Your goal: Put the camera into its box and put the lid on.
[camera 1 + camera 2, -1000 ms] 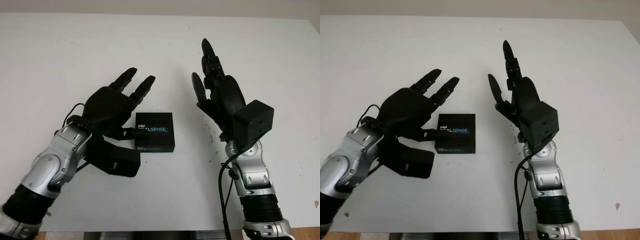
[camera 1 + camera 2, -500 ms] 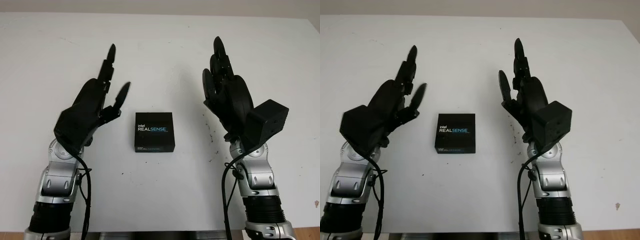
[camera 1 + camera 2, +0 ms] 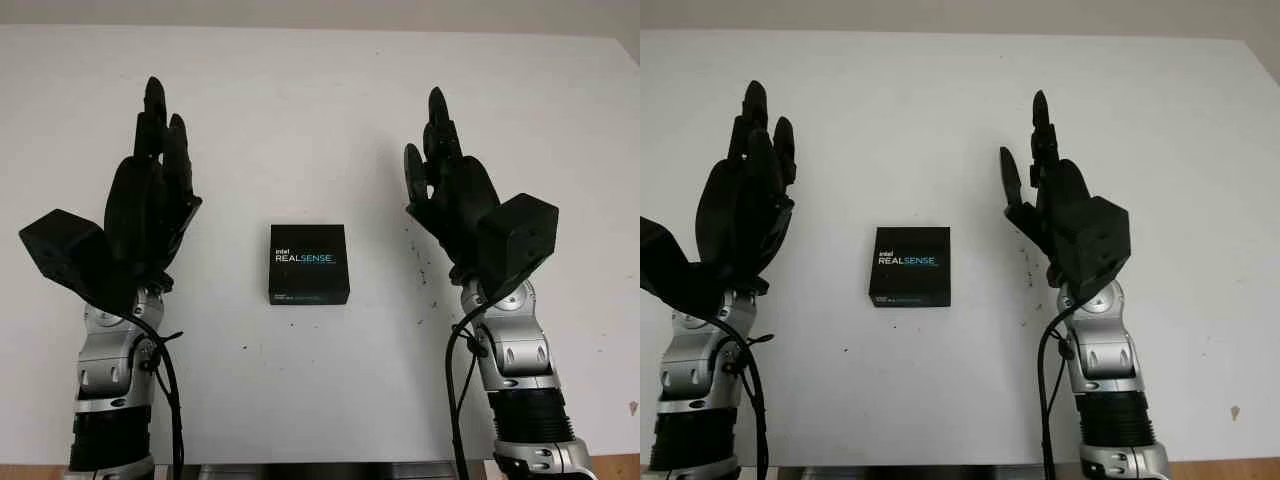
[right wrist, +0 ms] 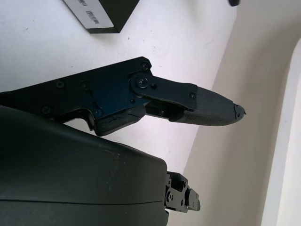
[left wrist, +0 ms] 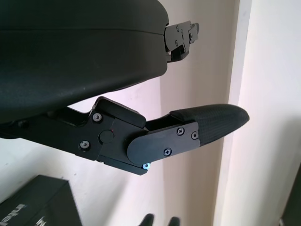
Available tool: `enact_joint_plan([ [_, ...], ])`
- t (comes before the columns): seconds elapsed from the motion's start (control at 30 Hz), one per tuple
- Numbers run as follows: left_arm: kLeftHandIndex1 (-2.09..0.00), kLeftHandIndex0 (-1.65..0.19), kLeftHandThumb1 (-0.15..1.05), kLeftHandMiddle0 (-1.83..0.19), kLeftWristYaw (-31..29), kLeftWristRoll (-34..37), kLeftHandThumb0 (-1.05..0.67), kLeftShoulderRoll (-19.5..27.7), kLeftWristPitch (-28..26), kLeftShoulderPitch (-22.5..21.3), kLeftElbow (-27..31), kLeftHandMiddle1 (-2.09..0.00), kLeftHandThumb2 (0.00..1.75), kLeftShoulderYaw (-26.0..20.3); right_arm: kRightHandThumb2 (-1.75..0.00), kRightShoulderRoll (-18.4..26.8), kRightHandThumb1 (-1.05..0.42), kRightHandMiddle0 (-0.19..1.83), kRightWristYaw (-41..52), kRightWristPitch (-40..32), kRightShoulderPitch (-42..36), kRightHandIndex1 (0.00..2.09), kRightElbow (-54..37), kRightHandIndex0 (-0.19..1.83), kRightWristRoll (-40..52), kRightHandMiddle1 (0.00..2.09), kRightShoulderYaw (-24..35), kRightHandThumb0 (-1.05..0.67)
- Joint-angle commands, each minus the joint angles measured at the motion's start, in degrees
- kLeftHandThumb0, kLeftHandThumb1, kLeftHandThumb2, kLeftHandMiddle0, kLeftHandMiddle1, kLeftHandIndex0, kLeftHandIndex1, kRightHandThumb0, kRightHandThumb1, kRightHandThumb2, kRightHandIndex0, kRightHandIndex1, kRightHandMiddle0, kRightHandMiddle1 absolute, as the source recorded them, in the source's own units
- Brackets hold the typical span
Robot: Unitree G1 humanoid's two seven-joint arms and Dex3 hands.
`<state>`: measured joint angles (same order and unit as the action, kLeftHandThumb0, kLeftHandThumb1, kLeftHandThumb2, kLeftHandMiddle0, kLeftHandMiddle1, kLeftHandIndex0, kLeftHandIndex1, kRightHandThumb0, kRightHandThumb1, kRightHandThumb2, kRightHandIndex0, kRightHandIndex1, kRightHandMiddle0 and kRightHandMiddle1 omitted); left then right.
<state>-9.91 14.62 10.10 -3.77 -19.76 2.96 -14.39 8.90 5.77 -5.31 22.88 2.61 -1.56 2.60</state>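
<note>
The box [image 3: 309, 263] sits shut on the white table [image 3: 320, 90], about midway between the side edges and a little nearer the front edge than the back, its black lid [image 3: 912, 260] seated square with the white lettering facing up. No camera lies loose anywhere on the table, so the judgement is that it is already inside and the lid is on.

And here is the change: a second ago the left hand [image 3: 148, 205] was low and right against the box's left side, one finger at its edge. Half a second ago it had come off and was rising. Now it stands raised well to the left of the box, palm toward it, fingers [image 3: 152, 120] straight, pointing at the far edge and close together, holding nothing. The box itself has not shifted as the hand let go.

The right hand [image 3: 455, 190] mirrors it on the other side, raised well apart from the box, fingers [image 3: 437, 115] straight and uncurled, nothing in them. It has drifted only slightly outward over the same second.

Both hands off, both empty, box closed and untouched between them: this reads as the release after the lid went on, and the task looks finished, with the arms backing out to a rest pose.
</note>
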Motion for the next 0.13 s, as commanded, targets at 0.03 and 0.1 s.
enact_joint_plan([
  [0.03, 0.0, 0.19, 1.05, 0.19, 0.33, 1.49, -0.84, 0.66, -0.7, -1.66, -0.22, 0.0, 0.74, -0.9, -0.66, 0.61, -1.05, -0.19, 0.15, -0.85, -0.01, 0.0, -0.78, -0.19, -0.31, 0.0, -0.29, -0.87],
  [0.1, 0.0, 0.19, 1.05, 0.19, 1.06, 2.2, -0.85, 0.45, -1.43, -1.88, 0.06, 0.0, 0.71, -1.12, -0.67, 0.83, -1.05, -0.19, 0.12, -0.88, -0.42, 0.0, -1.3, -0.19, -0.66, 0.0, -0.38, -0.87],
])
